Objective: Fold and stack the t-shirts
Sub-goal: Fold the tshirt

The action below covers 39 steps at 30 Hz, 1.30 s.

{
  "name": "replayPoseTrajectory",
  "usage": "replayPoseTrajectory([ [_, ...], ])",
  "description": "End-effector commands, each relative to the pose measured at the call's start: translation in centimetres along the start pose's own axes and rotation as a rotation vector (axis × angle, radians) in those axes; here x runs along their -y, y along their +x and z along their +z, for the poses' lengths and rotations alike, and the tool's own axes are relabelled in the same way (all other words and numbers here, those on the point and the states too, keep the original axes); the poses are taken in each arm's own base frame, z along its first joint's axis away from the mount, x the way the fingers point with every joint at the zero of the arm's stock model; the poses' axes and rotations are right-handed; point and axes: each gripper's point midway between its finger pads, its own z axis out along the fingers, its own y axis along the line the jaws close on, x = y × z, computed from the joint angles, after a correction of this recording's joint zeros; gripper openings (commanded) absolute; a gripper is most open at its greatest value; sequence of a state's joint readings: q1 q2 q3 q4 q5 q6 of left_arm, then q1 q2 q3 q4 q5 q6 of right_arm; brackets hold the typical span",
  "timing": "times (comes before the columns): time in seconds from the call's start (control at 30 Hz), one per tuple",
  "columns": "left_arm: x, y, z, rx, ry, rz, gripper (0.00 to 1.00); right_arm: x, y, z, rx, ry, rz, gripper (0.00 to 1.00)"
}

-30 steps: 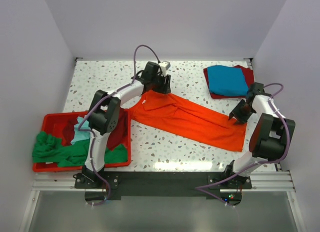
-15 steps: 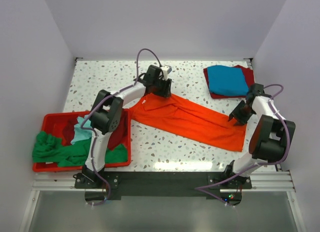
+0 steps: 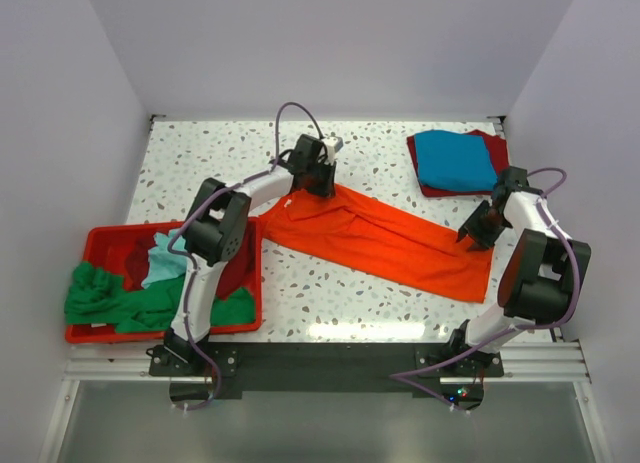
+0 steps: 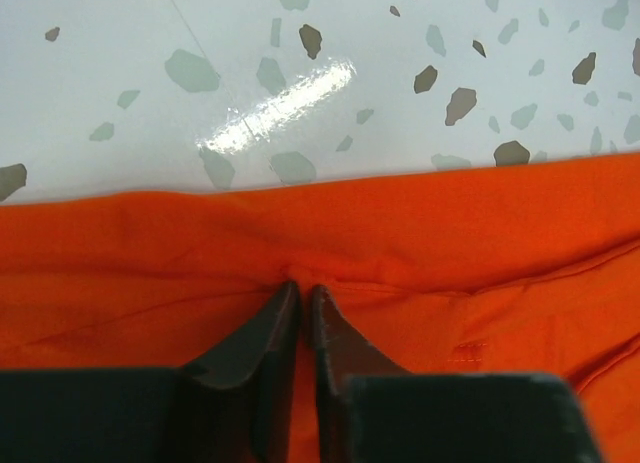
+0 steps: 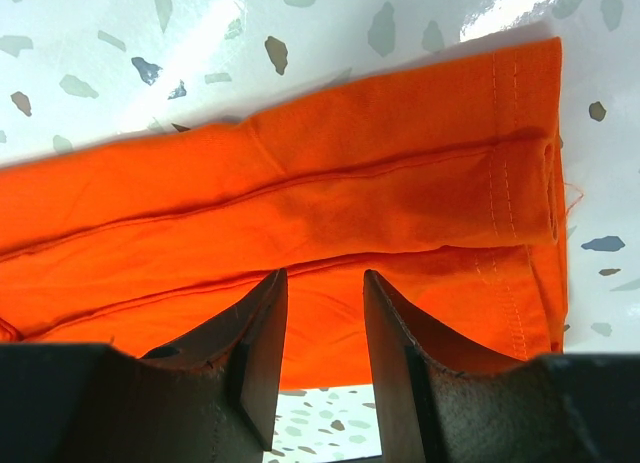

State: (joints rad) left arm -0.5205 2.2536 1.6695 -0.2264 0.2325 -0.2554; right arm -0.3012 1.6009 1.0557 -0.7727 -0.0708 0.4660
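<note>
Orange t-shirt point(image 3: 385, 238) is spread out in a long diagonal strip across the middle of the top view, running from upper left of centre down to the lower right, flat on the speckled table point(image 3: 220, 153). It looks folded lengthwise, with a seam line along the strip.

Left gripper point(image 3: 318, 183) is down on the upper-left end of it. In the left wrist view the two dark fingers point(image 4: 265, 333) are nearly together, just a sliver of gap, tips dug into the cloth right behind its far edge, with a little pucker of orange pinched at the tips. So it's basically clamped on the shirt.

Right gripper point(image 3: 472, 233) sits at the other end, lower right of the strip. From its wrist cam the fingers point(image 5: 262, 333) stand clearly apart, the hemmed end of the shirt lying just past the tips and showing through the gap. Nothing looks squeezed between them, so I'd call it part-way open and not holding anything.

Further out: upper right of the top view has a folded blue t-shirt point(image 3: 455, 158) sitting on a dark red t-shirt point(image 3: 417, 163), well apart from the orange one. Over at the left edge is the red bin point(image 3: 95, 235) with a green t-shirt point(image 3: 100, 298) spilling over its left side, a light teal t-shirt point(image 3: 160, 263) and another dark red one point(image 3: 235, 268) bunched inside.
</note>
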Motion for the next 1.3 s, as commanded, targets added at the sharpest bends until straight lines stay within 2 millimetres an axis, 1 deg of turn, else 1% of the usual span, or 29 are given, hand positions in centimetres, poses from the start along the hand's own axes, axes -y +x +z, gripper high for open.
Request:
replayPoseTrajectory([
  [0.0,1.2,-1.0,-0.3,0.018,0.024,0.009,0.08,-0.3,0.0,-0.8,0.009,-0.020,-0.018,0.41],
  [0.1,1.4,-1.3,-0.9,0.027,0.004,0.003,0.00,-0.3,0.1,-0.8,0.005,-0.021,-0.024,0.41],
  [0.23,1.9,-1.9,-1.8,0.048,-0.013,-0.006,0.00,-0.3,0.3,-0.5,-0.004,-0.027,-0.027,0.41],
  [0.4,2.3,-1.5,-2.5,0.034,-0.060,-0.010,0.02,-0.3,0.5,-0.1,-0.014,-0.029,-0.031,0.41],
  [0.5,2.7,-1.4,-3.2,0.040,-0.100,-0.002,0.03,-0.3,0.6,0.1,-0.019,-0.030,-0.035,0.41],
  [0.57,2.5,-1.4,-3.7,0.053,-0.132,-0.001,0.04,-0.4,0.5,0.2,-0.017,-0.038,-0.034,0.41],
  [0.73,3.0,-0.8,-4.1,0.058,-0.152,-0.005,0.08,-0.6,0.5,0.7,-0.028,-0.049,-0.032,0.41],
  [0.77,2.6,-0.7,-4.1,0.059,-0.173,-0.006,0.10,-0.7,0.6,0.8,-0.031,-0.051,-0.033,0.41],
  [0.83,2.4,-0.4,-4.3,0.054,-0.188,-0.007,0.10,-0.7,0.6,0.9,-0.032,-0.054,-0.032,0.41],
  [0.97,2.3,0.0,-4.9,0.057,-0.213,-0.006,0.04,-0.7,0.9,0.9,-0.035,-0.060,-0.038,0.41],
  [1.0,2.3,-0.1,-5.3,0.063,-0.218,-0.008,0.04,-0.7,0.9,1.0,-0.035,-0.060,-0.039,0.41],
  [1.17,2.5,0.8,-5.8,0.059,-0.234,-0.033,0.04,-0.5,1.5,1.1,-0.049,-0.061,-0.049,0.41],
  [1.27,3.1,1.3,-6.0,0.058,-0.235,-0.046,0.04,-0.4,1.6,1.2,-0.049,-0.065,-0.049,0.41],
])
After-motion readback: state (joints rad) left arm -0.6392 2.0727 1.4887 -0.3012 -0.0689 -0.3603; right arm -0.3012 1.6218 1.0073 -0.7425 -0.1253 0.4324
